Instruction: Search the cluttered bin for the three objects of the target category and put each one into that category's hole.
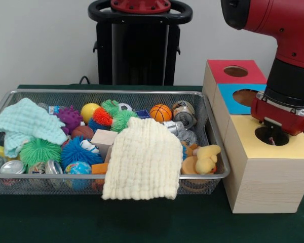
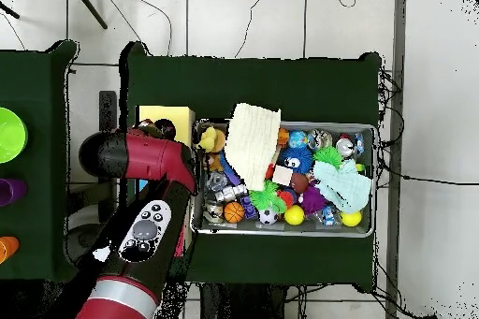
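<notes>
Target holes: three wooden boxes in a row just right of the bin in the front view. Yellow-topped box (image 1: 266, 169) nearest the camera, blue-topped box (image 1: 232, 98) behind it, red-topped box (image 1: 234, 72) farthest back. Each top has one round hole.

Gripper (image 1: 271, 135) sits directly over the hole in the yellow top, its tip at or in the opening. Fingers show below the red wrist housing, ordered closed; cannot tell whether anything is held. Overhead, the arm (image 2: 140, 161) covers most of the boxes; a piece of yellow top and a sliver of blue top show.

Wire mesh bin (image 1: 111, 93) close against the boxes, little gap between its right wall and the yellow box. Green table cover (image 1: 142, 223) has open room in front of the bin.

Bin contents, crowded:
- cream waffle cloth (image 1: 144, 159) over the middle, hanging over the front rim
- pale green cloth (image 1: 25, 124) at the left end
- yellow plush duck (image 1: 207, 158) in the right front corner, nearest the gripper
- small basketball (image 1: 160, 112) and metal cans (image 1: 184, 114) at back right
- spiky balls: purple (image 1: 68, 118), green (image 1: 39, 151), blue (image 1: 77, 151)
- yellow ball (image 1: 89, 111), wooden block (image 1: 104, 137), globe ball (image 1: 77, 168)
</notes>
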Available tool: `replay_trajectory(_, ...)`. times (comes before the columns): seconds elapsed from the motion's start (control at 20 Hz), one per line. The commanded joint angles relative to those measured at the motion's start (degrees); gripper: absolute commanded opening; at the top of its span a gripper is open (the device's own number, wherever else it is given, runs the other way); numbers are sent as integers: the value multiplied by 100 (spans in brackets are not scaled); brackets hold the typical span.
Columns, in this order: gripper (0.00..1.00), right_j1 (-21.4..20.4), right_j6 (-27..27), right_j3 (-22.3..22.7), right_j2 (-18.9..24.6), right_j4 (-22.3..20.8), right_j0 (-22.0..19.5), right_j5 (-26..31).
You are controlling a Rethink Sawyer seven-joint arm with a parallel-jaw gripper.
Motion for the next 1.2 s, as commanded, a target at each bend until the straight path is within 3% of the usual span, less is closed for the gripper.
replay_trajectory(0.05, 0, 183, 1062, 616, 497, 61, -141, 82)
replay_trajectory(0.4, 0, 187, 1027, 602, 494, 39, -150, 81)
replay_trajectory(0.45, 100, 189, 1020, 600, 495, 39, -152, 86)
replay_trajectory(1.2, 100, 191, 979, 591, 472, 47, -139, 133)
